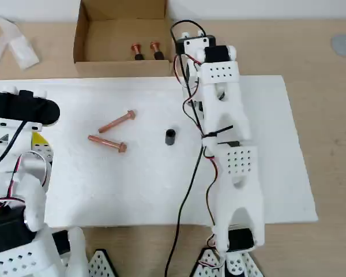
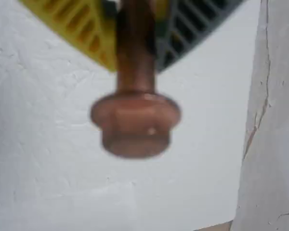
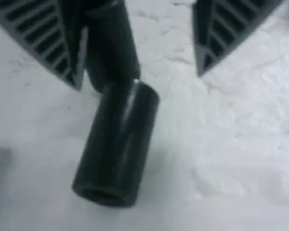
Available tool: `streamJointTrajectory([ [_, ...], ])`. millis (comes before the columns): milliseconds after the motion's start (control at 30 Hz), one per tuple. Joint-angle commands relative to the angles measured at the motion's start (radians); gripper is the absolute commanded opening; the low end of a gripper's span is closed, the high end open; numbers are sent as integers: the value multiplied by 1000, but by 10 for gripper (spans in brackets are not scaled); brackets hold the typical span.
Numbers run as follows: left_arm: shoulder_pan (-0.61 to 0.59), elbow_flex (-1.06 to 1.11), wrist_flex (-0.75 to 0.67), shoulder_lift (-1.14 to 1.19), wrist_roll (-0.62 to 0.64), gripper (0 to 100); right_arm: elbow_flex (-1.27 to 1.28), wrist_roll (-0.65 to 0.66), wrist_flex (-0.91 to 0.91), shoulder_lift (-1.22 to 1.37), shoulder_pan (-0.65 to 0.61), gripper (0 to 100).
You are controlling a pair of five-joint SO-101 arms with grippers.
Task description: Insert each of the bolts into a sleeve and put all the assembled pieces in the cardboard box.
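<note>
Gripping a bolt [image 2: 135, 122] by its shank, the left end effector [image 2: 135, 33] should wait; the right end effector [image 3: 139, 72], fingers [image 3: 38, 33] wide, needs centring over the sleeve [image 3: 116, 144] lying mid-frame on the mat [image 3: 241, 154] before closing.

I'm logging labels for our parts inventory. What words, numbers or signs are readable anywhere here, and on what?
None can be read. The cardboard box, the bolts and the sleeve show no print; small dark marks on the left arm's white housing are too small to read.
</note>
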Motion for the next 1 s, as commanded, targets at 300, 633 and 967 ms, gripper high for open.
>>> streamJointTrajectory([
  [300, 5, -12, 0, -12, 3, 9, 1, 8, -17, 117, 22, 166],
  [633, 5, -14, 0, -12, 3, 9, 7, 6, 32, 124, 13, 164],
  [967, 5, -12, 0, -12, 3, 9, 1, 8, 25, 124, 12, 164],
])
